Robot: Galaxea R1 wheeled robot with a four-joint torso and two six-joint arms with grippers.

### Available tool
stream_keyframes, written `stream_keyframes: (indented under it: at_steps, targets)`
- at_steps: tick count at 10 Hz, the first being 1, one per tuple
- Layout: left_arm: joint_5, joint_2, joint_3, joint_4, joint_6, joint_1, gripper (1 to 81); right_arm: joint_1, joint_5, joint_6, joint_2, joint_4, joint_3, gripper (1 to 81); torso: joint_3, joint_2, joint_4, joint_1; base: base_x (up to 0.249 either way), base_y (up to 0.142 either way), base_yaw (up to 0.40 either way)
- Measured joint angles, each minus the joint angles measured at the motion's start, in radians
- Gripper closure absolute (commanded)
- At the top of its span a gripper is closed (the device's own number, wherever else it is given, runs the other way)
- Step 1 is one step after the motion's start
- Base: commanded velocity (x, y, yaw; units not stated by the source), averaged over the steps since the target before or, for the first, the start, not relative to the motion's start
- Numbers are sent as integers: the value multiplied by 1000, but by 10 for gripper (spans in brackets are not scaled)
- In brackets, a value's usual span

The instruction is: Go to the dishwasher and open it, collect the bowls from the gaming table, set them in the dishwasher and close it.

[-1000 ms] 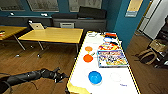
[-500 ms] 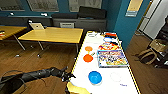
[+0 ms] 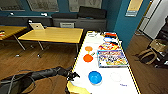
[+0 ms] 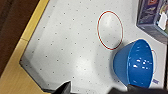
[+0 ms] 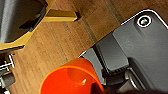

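The gaming table point(image 3: 82, 67) has a white speckled top and a yellow rim. On it lie a blue bowl point(image 3: 95, 77) near its front, two orange bowls point(image 3: 88, 58) point(image 3: 88, 48) farther along, and another blue bowl point(image 3: 108, 39) at the far end. My left gripper point(image 3: 72, 75) hovers at the table's left edge, just left of the near blue bowl point(image 4: 136, 65), open with nothing between its fingers. In the right wrist view an orange bowl point(image 5: 70, 77) hangs over the wooden floor, with my right gripper shut on its rim. The dishwasher is out of view.
Colourful board game boxes point(image 3: 111, 58) lie on the table right of the bowls. Wooden tables point(image 3: 52, 35) with a laptop point(image 3: 37, 25) stand to the left. Bags point(image 3: 147, 55) sit on the floor at the right. A dark sofa point(image 3: 91, 12) lines the back wall.
My left arm has reached to the right, bringing its gripper up to the table's edge beside the near blue bowl.
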Motion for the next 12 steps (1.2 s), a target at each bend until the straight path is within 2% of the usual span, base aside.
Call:
stream_keyframes:
  at_steps: [1, 3, 6, 7, 10, 12]
  targets:
    - [1, 30, -23, 3, -4, 0, 10, 0, 0, 0, 2, 0, -3, 811, 0, 0, 0, 0, 0, 0, 0]
    - [12, 57, -54, 7, -44, -14, 10, 0, -2, 0, 12, 0, -9, 811, 0, 0, 0, 0, 0, 0, 0]
    - [15, 102, -106, 13, -145, -30, 10, 16, -17, 0, 41, 0, -39, 811, 0, 0, 0, 0, 0, 0, 0]
    - [16, 119, -125, 18, -160, -30, 10, 17, -20, 0, 49, 0, -53, 811, -1, 0, 0, 0, 0, 0, 0]
    - [16, 202, -179, 43, -178, -31, 10, 17, -27, 0, 51, 0, -63, 811, -1, 0, 0, 0, 0, 0, 0]
    - [15, 251, -194, 58, -179, -27, 10, 17, -28, 0, 52, 0, -63, 811, -1, 0, 0, 0, 0, 0, 0]
